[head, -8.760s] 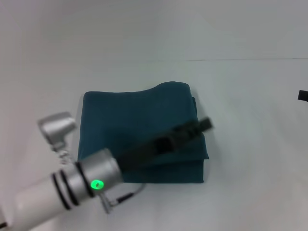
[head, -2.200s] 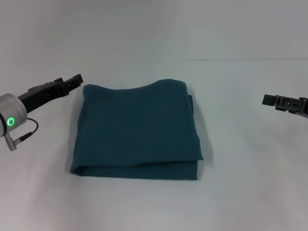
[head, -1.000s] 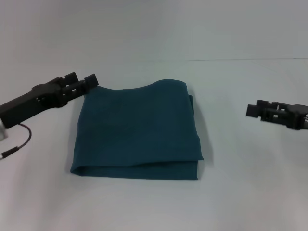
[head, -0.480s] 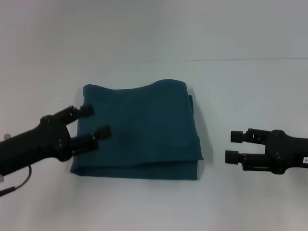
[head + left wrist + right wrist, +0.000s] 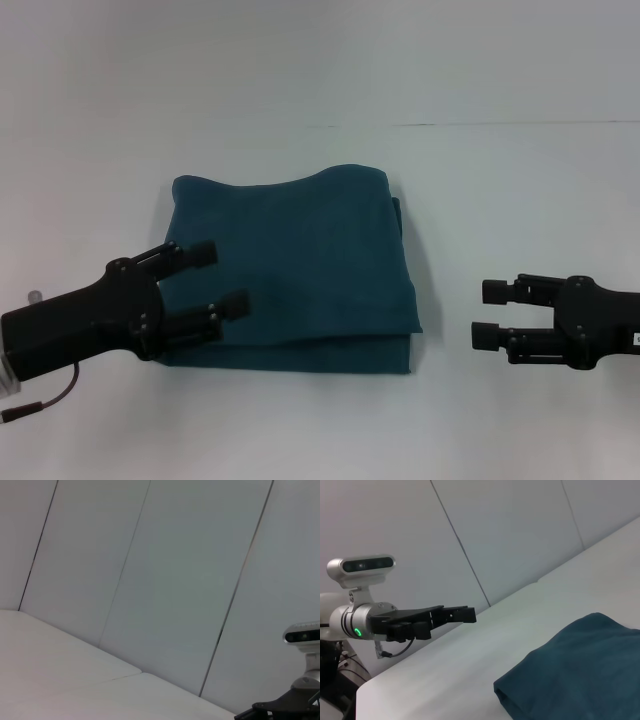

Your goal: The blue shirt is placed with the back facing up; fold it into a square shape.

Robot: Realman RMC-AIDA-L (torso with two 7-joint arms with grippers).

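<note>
Two black robot hands flank one folded garment on the plain white surface [image 5: 500, 200]. The large dark teal-blue soft-fabric shirt [image 5: 290, 270] lies flat as a rough square, its plain side up, with stacked layers showing along the edge nearest the robot and a slightly wavy far edge.

The left hand [image 5: 222, 281] reaches in from the robot's left, its two fingers spread wide apart and pointing toward the middle of the cloth. Its fingertips [image 5: 205, 251] sit over the shirt's left near part; they do not touch the fabric but hover well above it. Most of the garment lies ahead of this hand and to its right.

The right hand [image 5: 489, 312] is out on the bare surface, clear of the cloth, with its two fingers parted wide and aimed at the shirt's right near corner. The shirt lies just ahead of these fingertips, with a strip of white surface between them.

In the right wrist view, a near corner of the shirt [image 5: 580, 665] shows its folded layers, and beyond it the left hand [image 5: 455, 616] hangs level above the surface, a green light glowing on its silver wrist. The left wrist view shows mainly pale wall panels and the white surface.
</note>
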